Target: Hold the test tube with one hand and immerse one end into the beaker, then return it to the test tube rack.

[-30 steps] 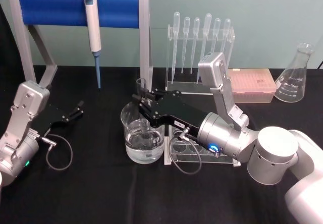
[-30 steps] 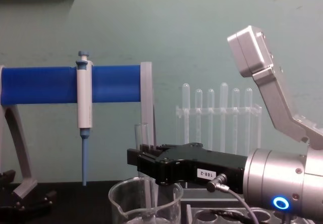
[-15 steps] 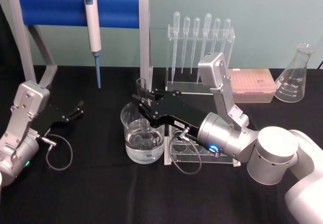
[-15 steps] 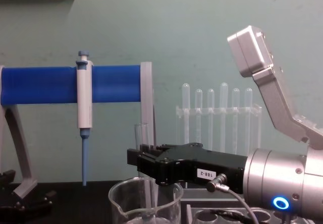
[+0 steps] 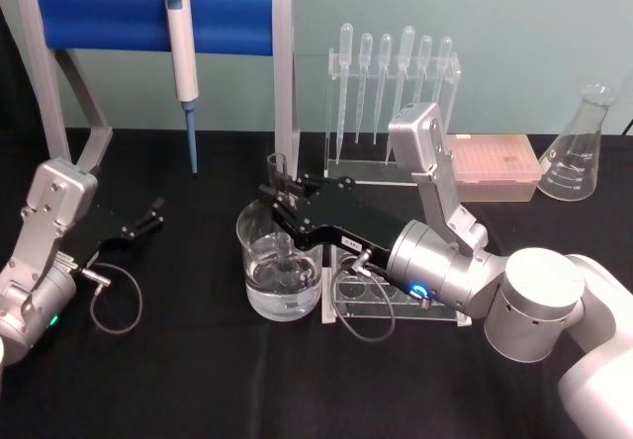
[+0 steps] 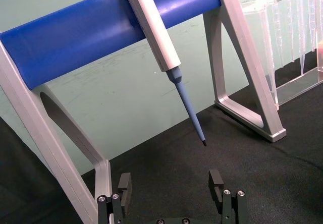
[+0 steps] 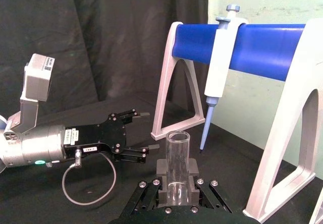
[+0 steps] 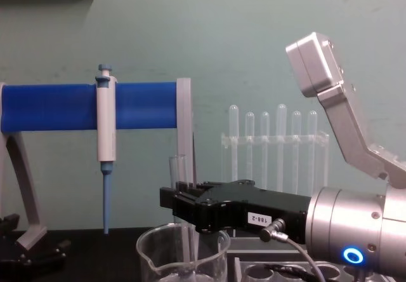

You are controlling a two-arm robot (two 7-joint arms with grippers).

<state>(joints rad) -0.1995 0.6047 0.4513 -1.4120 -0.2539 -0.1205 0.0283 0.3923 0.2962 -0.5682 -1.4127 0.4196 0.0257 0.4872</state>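
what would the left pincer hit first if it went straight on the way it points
Probably the blue pipette tip, hanging dead ahead of the open left pincer; depth is unclear, so it might slip under it.

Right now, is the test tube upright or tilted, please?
Upright. In the chest view the test tube stands vertical, clamped by the right gripper, its lower end inside the beaker.
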